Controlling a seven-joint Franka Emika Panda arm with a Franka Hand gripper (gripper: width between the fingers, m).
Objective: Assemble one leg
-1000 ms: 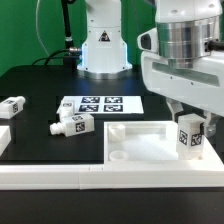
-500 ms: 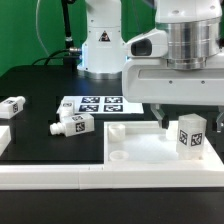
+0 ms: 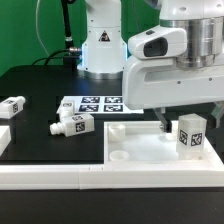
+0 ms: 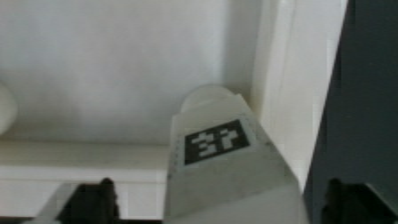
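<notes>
A white leg (image 3: pixel 190 135) with black-and-white tags stands upright in the near corner of the white square panel (image 3: pixel 140 138), at the exterior view's right. My gripper (image 3: pixel 191 119) hangs just above it, jaws spread, with one finger (image 3: pixel 165 120) beside the leg and not touching it. In the wrist view the leg (image 4: pixel 224 150) rises between the two dark fingertips (image 4: pixel 98 200) with a gap on each side. Three more legs lie on the black table: two (image 3: pixel 73 124) beside the panel, one (image 3: pixel 13 107) at the exterior view's far left.
The marker board (image 3: pixel 100 103) lies behind the panel. The robot base (image 3: pixel 100 45) stands at the back. A white rail (image 3: pixel 60 178) runs along the front edge. Another white part (image 3: pixel 3 140) shows at the left edge.
The gripper has opened and let go of the leg, which stays upright on the panel. The gripper has stayed at the same height.
</notes>
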